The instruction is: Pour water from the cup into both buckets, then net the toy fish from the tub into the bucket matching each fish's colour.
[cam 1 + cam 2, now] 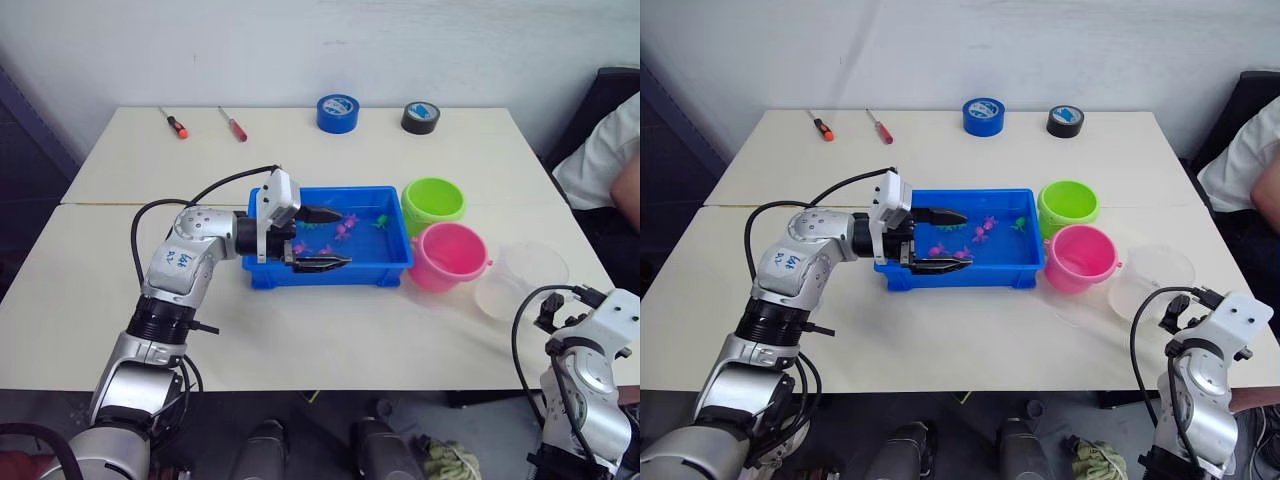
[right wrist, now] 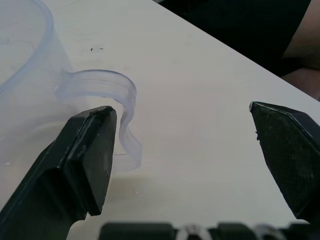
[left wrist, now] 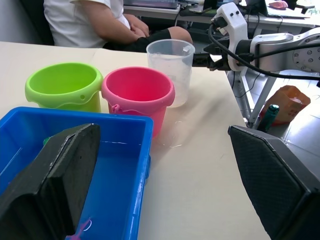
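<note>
Blue tub [image 1: 330, 272] sits centre frame, pink and green fish [image 1: 343, 230] scattered inside, none netted yet, I'd say. Green bucket [image 1: 433, 204] and pink bucket [image 1: 449, 256] stand right of it, touching; whether water's in them, I can't tell. Clear cup [image 1: 520, 280] stands upright at the right, so pouring looks undone or just finished. My left gripper [image 1: 322, 239] hangs spread wide over the tub, empty. My right gripper [image 2: 182, 150], lower right, gapes beside the cup's handle [image 2: 112, 107], nothing held.
</note>
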You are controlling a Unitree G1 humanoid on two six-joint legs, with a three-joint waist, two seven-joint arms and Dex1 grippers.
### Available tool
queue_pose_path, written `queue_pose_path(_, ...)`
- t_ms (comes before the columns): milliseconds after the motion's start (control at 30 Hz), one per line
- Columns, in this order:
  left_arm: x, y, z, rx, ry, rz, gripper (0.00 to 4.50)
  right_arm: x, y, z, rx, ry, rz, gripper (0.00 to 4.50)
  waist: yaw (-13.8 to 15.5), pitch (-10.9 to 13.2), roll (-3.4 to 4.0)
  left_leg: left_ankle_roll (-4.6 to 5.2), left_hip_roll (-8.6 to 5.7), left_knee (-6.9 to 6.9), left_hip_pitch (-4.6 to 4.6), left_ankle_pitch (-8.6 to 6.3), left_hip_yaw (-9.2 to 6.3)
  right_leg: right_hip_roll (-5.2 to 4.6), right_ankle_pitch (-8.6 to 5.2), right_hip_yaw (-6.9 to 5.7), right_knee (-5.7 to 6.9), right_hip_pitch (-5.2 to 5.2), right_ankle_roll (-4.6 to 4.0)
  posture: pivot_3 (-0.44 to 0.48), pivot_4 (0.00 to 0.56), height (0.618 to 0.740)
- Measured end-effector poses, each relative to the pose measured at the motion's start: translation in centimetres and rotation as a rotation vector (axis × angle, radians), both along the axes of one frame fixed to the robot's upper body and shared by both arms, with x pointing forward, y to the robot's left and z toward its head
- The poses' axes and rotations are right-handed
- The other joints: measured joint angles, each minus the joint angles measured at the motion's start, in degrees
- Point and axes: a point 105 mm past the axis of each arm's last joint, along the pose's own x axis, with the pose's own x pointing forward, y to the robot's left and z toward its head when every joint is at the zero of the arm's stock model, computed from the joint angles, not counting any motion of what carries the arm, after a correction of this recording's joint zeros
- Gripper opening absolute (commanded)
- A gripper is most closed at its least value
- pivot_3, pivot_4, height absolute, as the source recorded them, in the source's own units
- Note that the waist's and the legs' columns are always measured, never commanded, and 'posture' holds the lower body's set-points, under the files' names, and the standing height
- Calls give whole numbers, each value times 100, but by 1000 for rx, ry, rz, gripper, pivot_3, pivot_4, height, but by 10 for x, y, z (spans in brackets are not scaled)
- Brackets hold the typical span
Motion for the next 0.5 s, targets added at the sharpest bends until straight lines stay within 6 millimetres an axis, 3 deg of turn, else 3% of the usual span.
queue_pose_path(233, 0, 3, -4, 3, 10, 10, 4500, 2, 3, 2, -4, -21, 21, 279, 8, 0, 0, 0, -1, -1, 0, 0, 0, -1, 0, -1, -1, 0, 0, 0, 150, 734)
queue_pose_path(267, 0, 3, -4, 3, 11, 13, 4500, 3, 4, 5, -5, -42, 27, 50, 8, 0, 0, 0, -1, 0, 0, 0, -1, -1, 0, -1, -1, 1, 0, 0, 150, 734)
queue_pose_path(500, 1, 4, -3, 1, 8, 19, 4500, 3, 4, 9, -10, -70, 31, 50, 13, 0, 0, 0, -1, 0, 0, 0, -2, -2, 0, -2, -3, 2, 0, 0, 150, 734)
